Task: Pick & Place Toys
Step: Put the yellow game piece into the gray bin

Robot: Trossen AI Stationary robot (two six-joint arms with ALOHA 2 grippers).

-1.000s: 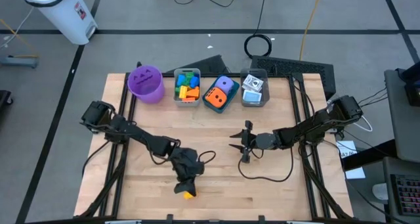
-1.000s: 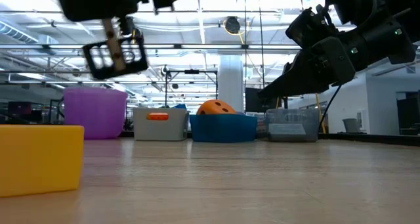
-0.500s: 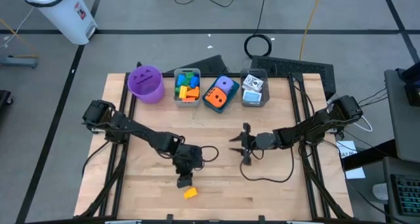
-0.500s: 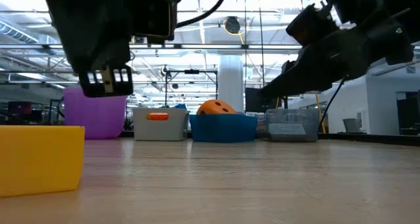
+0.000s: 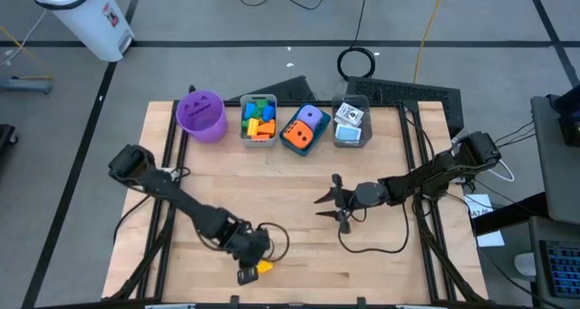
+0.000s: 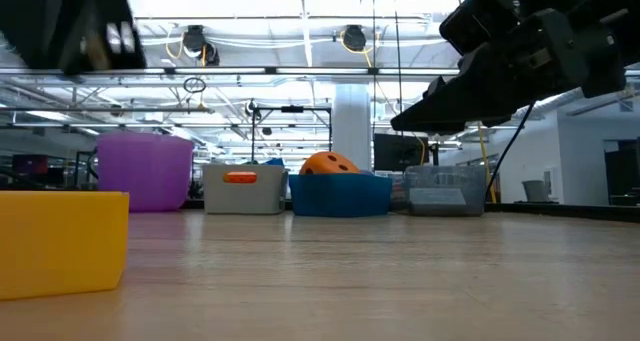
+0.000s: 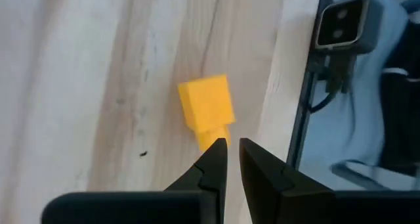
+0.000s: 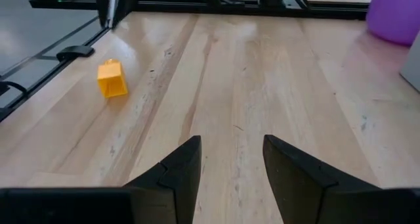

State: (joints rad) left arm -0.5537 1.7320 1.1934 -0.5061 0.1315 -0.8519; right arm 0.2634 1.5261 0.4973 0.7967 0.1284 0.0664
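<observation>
A yellow brick [image 5: 264,266] lies on the wooden table near its front edge; it also shows in the low view [image 6: 60,243] and in the left wrist view [image 7: 206,106]. My left gripper [image 5: 246,273] hangs just above and beside it with its fingers [image 7: 216,159] nearly together and empty. In the left wrist view the tips stand by the brick's narrow end. My right gripper [image 5: 328,202] is open and empty above the table's middle, right of centre [image 8: 231,152]. More toys fill the bins at the far edge.
Along the far edge stand a purple cup [image 5: 200,116], a grey bin of bricks [image 5: 258,120], a blue bin with orange and purple dice [image 5: 304,130] and a clear bin of printed cubes [image 5: 351,123]. A black cable [image 5: 367,246] loops below the right gripper.
My left arm has swung toward the table's near edge, and its gripper has shifted to the near left of the yellow brick. The brick has stayed where it was on the table. My right gripper has shifted slightly toward the near edge.
</observation>
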